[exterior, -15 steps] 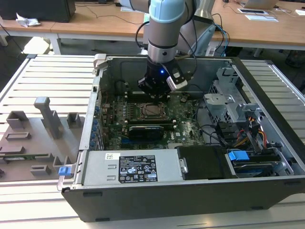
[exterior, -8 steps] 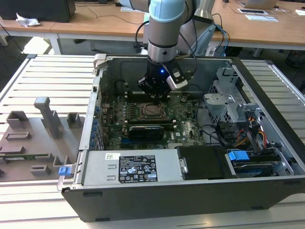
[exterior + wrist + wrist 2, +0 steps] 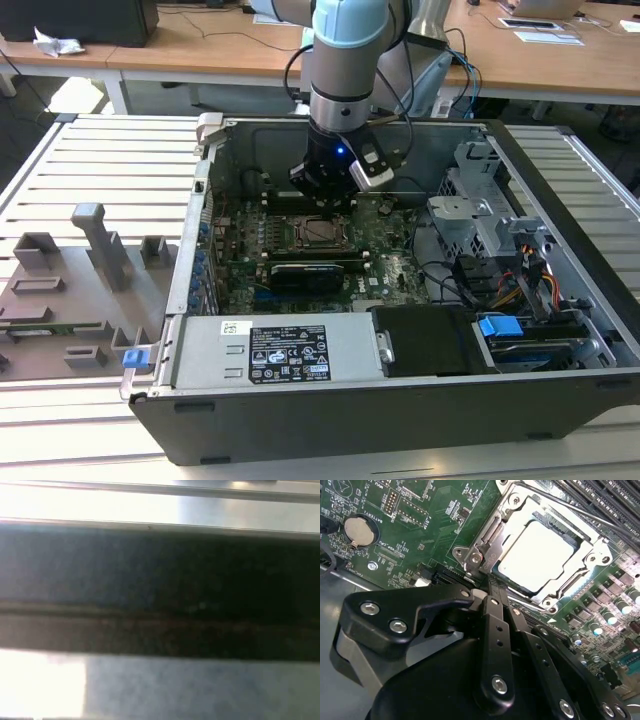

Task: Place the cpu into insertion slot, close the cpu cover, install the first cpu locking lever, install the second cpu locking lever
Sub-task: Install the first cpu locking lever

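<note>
I am looking down into an open computer case (image 3: 560,330) that lies on its side on a slatted metal table (image 3: 90,160). My arm (image 3: 345,60) reaches down into the case from above, and its black gripper (image 3: 322,190) hangs low over the green motherboard (image 3: 395,270), just at the far edge of the insertion slot (image 3: 318,232) in the exterior view.

In the second wrist view the cpu (image 3: 537,555) sits flat in the insertion slot (image 3: 495,527), its pale silver top facing up. The cpu cover (image 3: 550,592) (a thin metal frame with a wide middle window) lies closed over it, framing the chip on all sides. The gripper (image 3: 492,592) shows here as dark linked fingers (image 3: 495,630) drawn together to a narrow tip, clenched, with nothing seen between them. That tip is right at the corner of the cover, beside a silver screw (image 3: 476,557); I cannot tell whether it touches the metal. A thin wire lever (image 3: 555,505) runs along the far side of the socket.

A round coin battery (image 3: 361,530) sits on the board well apart from the socket. Beside the case, at the exterior view's left, a grey fixture tray (image 3: 60,300) rests on the table.
</note>
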`<state>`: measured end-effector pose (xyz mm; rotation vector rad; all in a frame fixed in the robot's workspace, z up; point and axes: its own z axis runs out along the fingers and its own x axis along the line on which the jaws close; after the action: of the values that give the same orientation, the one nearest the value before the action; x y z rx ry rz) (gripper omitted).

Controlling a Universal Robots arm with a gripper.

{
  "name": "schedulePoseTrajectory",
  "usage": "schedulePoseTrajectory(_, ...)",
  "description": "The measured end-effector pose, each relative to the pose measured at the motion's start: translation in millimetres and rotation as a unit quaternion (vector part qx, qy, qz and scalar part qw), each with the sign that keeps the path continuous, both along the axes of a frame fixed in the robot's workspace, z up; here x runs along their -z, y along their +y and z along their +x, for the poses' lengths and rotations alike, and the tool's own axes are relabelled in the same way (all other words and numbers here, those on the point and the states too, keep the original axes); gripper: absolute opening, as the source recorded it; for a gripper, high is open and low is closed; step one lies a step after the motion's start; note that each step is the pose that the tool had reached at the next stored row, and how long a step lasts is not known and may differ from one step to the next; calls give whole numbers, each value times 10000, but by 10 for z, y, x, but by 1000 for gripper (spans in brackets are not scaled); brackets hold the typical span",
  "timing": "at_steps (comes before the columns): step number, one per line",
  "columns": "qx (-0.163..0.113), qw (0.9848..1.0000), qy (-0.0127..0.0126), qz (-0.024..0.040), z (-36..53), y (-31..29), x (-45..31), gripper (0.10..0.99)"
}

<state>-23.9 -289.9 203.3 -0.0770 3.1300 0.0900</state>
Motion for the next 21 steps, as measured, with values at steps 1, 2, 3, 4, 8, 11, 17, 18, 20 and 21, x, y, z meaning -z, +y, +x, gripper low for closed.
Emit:
schedulePoseTrajectory(1, -1, 10000, 0, -3, 0, -1, -6, 106)
schedulePoseTrajectory(2, -2, 10000, -2, -5, -1, -1, -19, 106)
schedulePoseTrajectory(3, -3, 10000, -6, -5, -3, 0, -41, 106)
schedulePoseTrajectory(4, -5, 10000, -9, -3, -3, -1, -42, 106)
schedulePoseTrajectory(8, -4, 10000, -4, -23, -4, -31, -4, 106)
schedulePoseTrajectory(11, -3, 10000, -1, -40, -5, -40, 20, 106)
schedulePoseTrajectory(17, -4, 10000, 10, -55, 32, -26, 19, 106)
schedulePoseTrajectory(18, -4, 10000, 14, -44, 39, -27, 14, 106)
schedulePoseTrajectory(20, -6, 9998, 1, 187, 53, -15, 31, 106)
schedulePoseTrajectory(21, -4, 9995, 4, 319, 51, -17, 30, 106)
